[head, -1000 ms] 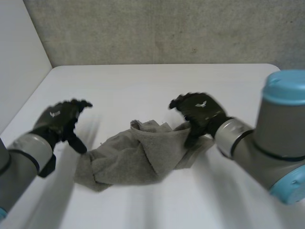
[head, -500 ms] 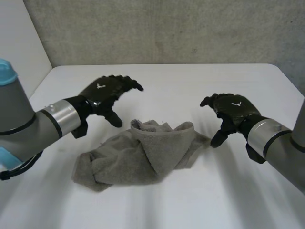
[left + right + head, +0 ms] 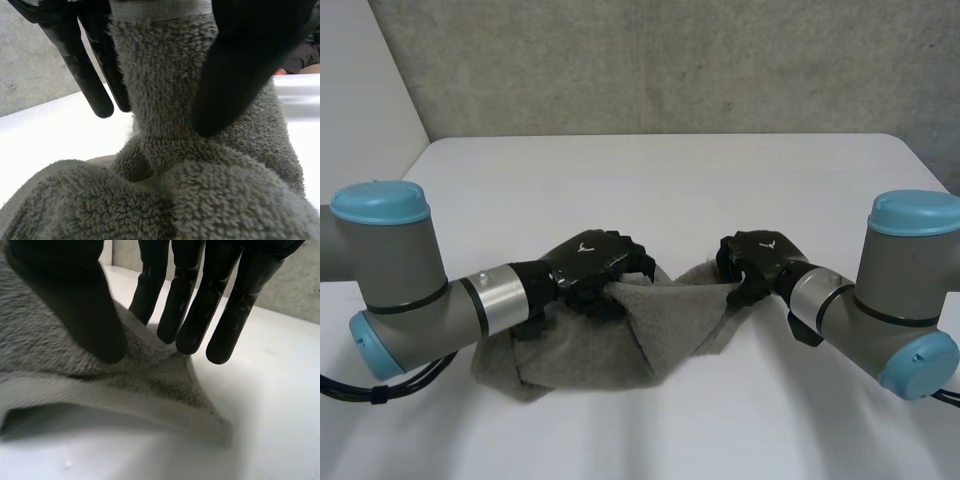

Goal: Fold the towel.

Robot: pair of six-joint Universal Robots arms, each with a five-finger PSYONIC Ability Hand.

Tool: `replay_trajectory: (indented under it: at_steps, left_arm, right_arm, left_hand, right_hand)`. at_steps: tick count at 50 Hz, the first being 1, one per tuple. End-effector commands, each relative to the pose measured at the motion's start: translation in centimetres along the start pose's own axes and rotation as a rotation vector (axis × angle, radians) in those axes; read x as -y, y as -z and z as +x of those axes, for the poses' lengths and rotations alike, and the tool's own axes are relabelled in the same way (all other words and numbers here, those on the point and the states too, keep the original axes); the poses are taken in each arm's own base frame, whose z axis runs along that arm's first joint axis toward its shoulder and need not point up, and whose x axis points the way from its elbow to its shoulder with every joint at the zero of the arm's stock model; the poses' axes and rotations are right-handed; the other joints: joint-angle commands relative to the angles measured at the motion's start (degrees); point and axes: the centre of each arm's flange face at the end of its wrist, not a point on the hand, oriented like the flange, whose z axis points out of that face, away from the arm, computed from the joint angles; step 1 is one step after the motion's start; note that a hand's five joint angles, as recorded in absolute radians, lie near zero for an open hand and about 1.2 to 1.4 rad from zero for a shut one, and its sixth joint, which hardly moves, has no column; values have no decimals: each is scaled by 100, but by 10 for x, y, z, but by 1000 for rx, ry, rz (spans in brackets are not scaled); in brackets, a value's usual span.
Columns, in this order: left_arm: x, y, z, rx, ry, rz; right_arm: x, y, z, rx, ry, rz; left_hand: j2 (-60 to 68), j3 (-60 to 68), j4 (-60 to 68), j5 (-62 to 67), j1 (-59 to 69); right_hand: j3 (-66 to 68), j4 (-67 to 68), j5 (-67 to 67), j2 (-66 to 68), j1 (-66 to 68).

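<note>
A grey towel [image 3: 640, 335] lies crumpled in the middle of the white table [image 3: 650, 175]. My left hand [image 3: 590, 262] is on the towel's far left edge. In the left wrist view a strip of towel [image 3: 165, 100] runs up between that hand's thumb [image 3: 250, 60] and its fingers [image 3: 95, 75], pinched there. My right hand [image 3: 755, 262] is at the towel's far right edge. Its thumb [image 3: 75, 305] presses on the towel [image 3: 150, 385], and its fingers [image 3: 200, 305] curl down behind the hem.
A grey concrete wall [image 3: 670, 60] stands behind the table, and a white panel [image 3: 360, 110] stands along the left side. The table's rounded far right corner [image 3: 895, 142] is in sight. Bare tabletop lies on all sides of the towel.
Both hands came in from the sides, dropped onto the towel's far edge and closed on it. The towel's far edge is drawn up between them.
</note>
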Motion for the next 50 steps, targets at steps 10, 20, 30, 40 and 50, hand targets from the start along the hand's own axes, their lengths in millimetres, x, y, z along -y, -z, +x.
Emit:
replay_trajectory:
  at_steps: [10,20,30,40,50]
  left_arm:
    - [87,-11,-49,295,-299,306]
    - [217,38,-42,651,-472,692]
    - [185,59,1,648,-392,587]
    - [109,81,33,674,-474,332]
    - [112,103,56,700,-605,323]
  right_arm:
    - [104,-14,-3,-79,164,359]
    - [243,45,-14,-240,322,923]
    - [181,53,-45,-154,321,757]
    - [109,25,-35,-108,237,434]
    - [78,-12,-27,129,-37,221]
  left_hand:
    - [3121,3145,3137,3119,3018]
    - [3121,3145,3137,3119,3018]
    - [3121,3145,3137,3119,3018]
    - [3121,3145,3137,3119,3018]
    - [3121,3145,3137,3119,3018]
  right_hand:
    - [1479,1451,2978,1406,2405]
    - [1479,1451,2978,1406,2405]
    - [1479,1451,2978,1406,2405]
    - [-3965,-3993,-2466,-4038,-3039]
    - [-3898,-3926,-2399,-3971,-2972]
